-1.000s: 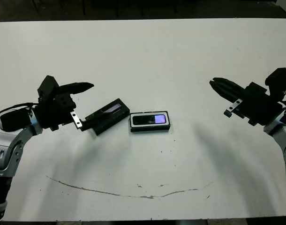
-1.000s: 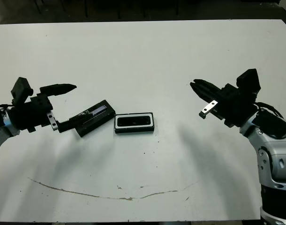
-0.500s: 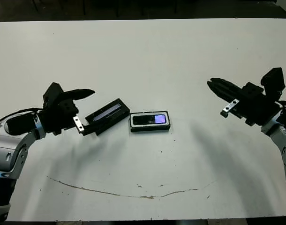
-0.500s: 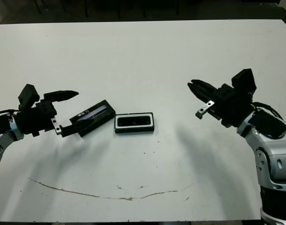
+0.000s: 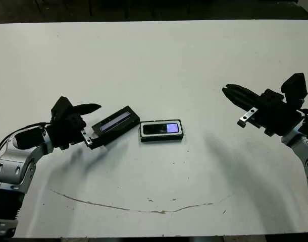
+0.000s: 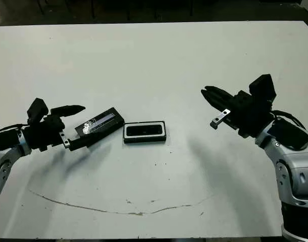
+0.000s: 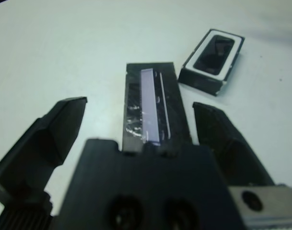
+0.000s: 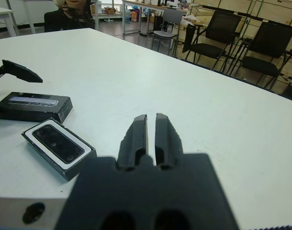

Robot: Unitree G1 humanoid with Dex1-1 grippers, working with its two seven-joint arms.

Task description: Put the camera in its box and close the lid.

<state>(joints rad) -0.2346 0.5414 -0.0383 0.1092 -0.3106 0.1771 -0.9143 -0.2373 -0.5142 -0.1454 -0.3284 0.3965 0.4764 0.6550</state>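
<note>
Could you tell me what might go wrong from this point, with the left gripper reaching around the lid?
The open left gripper straddles one end of the lid, not its middle, so the lid may tilt or slip when lifted. The lid's far end lies close to the box, which already holds the camera; a sideways nudge could shove the box. The shut right gripper hangs well away and is not steadying the box.

Even overhead light keeps my white table (image 5: 154, 60) bright, with soft grey shadows under both my arms. My left wrist view is blurred and hazy; the right one looks sharper.
</note>
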